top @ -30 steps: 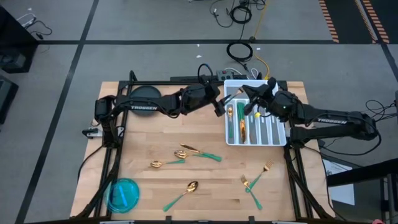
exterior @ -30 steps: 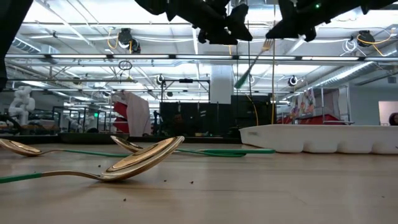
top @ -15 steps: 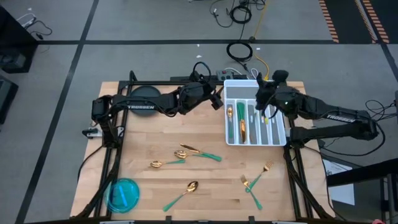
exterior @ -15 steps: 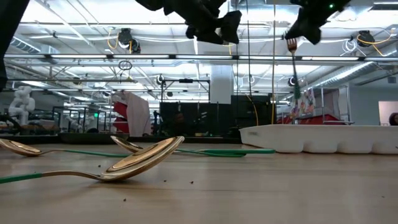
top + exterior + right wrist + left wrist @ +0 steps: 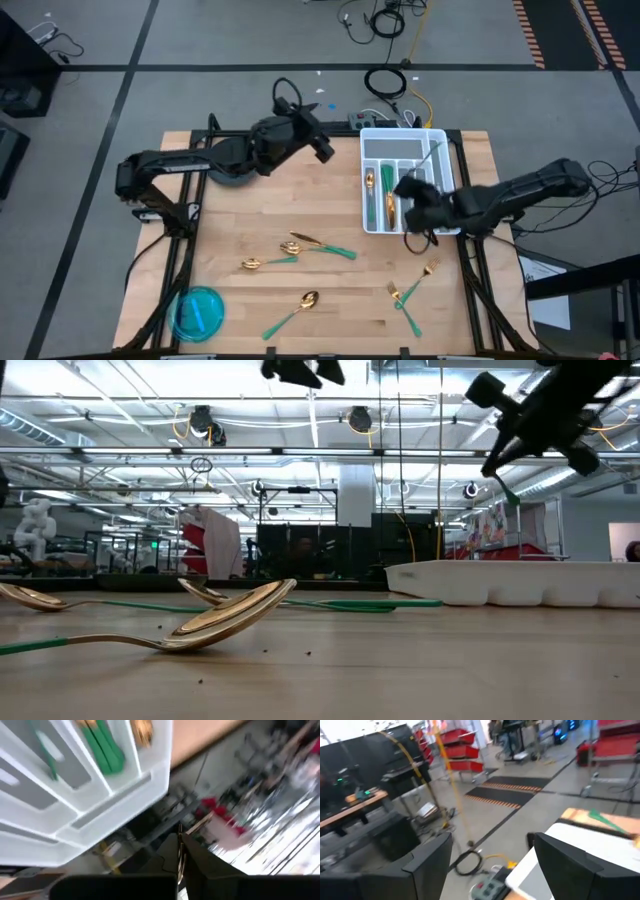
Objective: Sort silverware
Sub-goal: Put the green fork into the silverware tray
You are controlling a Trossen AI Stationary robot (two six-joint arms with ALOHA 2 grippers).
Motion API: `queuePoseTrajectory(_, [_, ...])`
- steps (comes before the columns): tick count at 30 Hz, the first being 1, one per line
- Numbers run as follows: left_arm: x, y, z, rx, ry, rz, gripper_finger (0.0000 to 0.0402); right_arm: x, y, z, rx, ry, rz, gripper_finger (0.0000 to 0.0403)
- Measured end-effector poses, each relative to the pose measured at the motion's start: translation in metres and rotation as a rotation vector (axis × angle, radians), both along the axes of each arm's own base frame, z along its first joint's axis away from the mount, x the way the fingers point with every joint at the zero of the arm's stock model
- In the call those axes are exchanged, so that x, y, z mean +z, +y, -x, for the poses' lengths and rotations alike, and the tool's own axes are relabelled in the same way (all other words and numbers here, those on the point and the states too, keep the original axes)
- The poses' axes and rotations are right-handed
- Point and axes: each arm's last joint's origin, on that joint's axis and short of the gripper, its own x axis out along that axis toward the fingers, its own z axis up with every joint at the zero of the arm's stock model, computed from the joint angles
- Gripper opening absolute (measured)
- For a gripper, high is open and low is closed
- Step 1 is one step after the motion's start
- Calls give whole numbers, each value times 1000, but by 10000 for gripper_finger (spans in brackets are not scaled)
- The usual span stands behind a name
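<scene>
The silverware has gold heads and green handles. Several spoons [image 5: 290, 246], a knife and two forks [image 5: 406, 297] lie flat on the wooden table. More pieces [image 5: 386, 203] lie in the white divided tray [image 5: 400, 133]. My right gripper [image 5: 414, 187] hovers over the tray and is shut on a fork [image 5: 432, 160]. In the low view, the right gripper [image 5: 497, 458] is high above the tray [image 5: 520, 582]. My left gripper [image 5: 324, 149] is open and holds nothing. It hangs high over the table's far edge, left of the tray. My right gripper pinches the fork between its two fingers at the gold head end [image 5: 180, 854]. The fork is lifted clear above the tray. It slants, and its green handle tip [image 5: 510, 495] points down below the fingers.
A blue round dish [image 5: 197, 312] sits at the table's near left corner. A dark round base [image 5: 232, 156] lies under the left arm. Bare wood stretches between the tray and the scattered pieces. Cables lie on the floor beyond the far edge.
My right gripper carried the fork from the tray's far end toward the near edge, still over the tray. The fork's handle swung from slanting down left to slanting down right. My left gripper drew back up and toward the table's far left, away from the tray.
</scene>
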Motion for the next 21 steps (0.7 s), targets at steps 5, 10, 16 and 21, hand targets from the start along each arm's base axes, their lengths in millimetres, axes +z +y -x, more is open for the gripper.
queuePoseTrajectory(5, [12, -1, 28, 77, 107, -18, 287, -17, 32, 4, 230, 133, -33, 0])
queuePoseTrajectory(10, [23, 0, 57, 129, 195, -36, 287, -31, 57, 10, 359, 249, -117, 0])
queuePoseTrajectory(16, [24, 5, 80, 166, 263, -7, 287, -48, 75, 7, 382, 283, -144, 0])
queuePoseTrajectory(21, [16, 10, 84, 176, 311, 14, 287, -74, 72, 17, 373, 387, -138, 0])
